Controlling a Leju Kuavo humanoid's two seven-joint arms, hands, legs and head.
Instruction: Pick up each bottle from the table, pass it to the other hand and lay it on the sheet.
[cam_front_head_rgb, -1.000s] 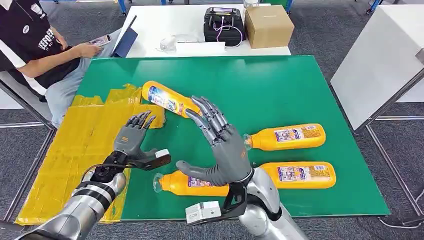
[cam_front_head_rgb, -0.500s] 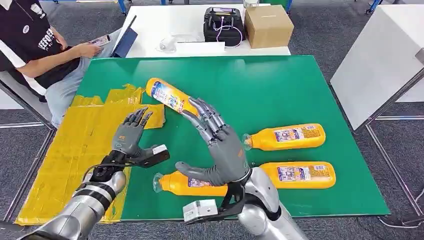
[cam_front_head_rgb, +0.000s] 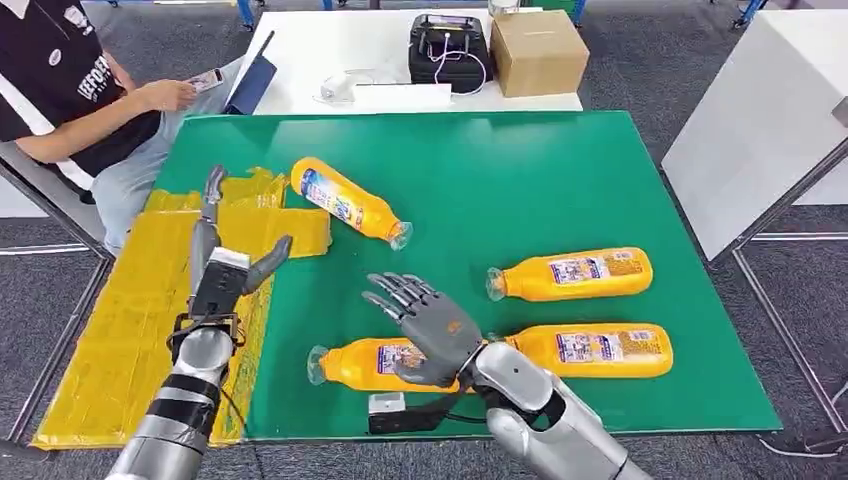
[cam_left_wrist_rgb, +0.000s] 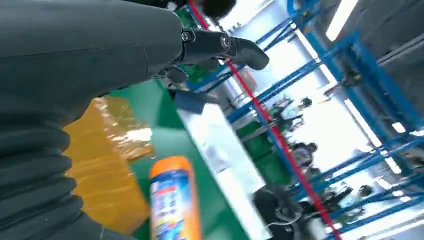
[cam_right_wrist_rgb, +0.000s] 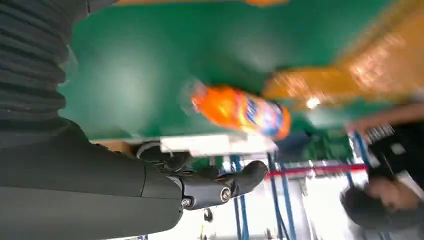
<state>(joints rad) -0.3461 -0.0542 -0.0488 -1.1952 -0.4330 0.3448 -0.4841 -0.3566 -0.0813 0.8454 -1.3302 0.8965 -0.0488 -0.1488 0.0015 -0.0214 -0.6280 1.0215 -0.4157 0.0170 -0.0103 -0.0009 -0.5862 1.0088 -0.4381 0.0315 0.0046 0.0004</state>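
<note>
Four orange bottles lie on the green table (cam_front_head_rgb: 520, 170). One bottle (cam_front_head_rgb: 345, 201) rests on the green beside the yellow sheet (cam_front_head_rgb: 130, 300), its cap pointing right; it also appears in the left wrist view (cam_left_wrist_rgb: 172, 200) and the right wrist view (cam_right_wrist_rgb: 240, 110). Two bottles (cam_front_head_rgb: 570, 273) (cam_front_head_rgb: 600, 348) lie at the right. The nearest bottle (cam_front_head_rgb: 365, 365) lies under my right hand (cam_front_head_rgb: 425, 325), which hovers over it with fingers spread and holds nothing. My left hand (cam_front_head_rgb: 225, 265) is raised over the sheet, fingers apart and empty.
A person (cam_front_head_rgb: 70, 90) sits at the far left with a phone. Behind the green table, a white table (cam_front_head_rgb: 330, 50) carries a cardboard box (cam_front_head_rgb: 535, 50) and a black device (cam_front_head_rgb: 448, 45). Another white table (cam_front_head_rgb: 760, 120) stands at the right.
The two hands have drawn apart. My left hand rose over the sheet, and my right hand dropped toward the nearest bottle. The bottle by the sheet is now uncovered.
</note>
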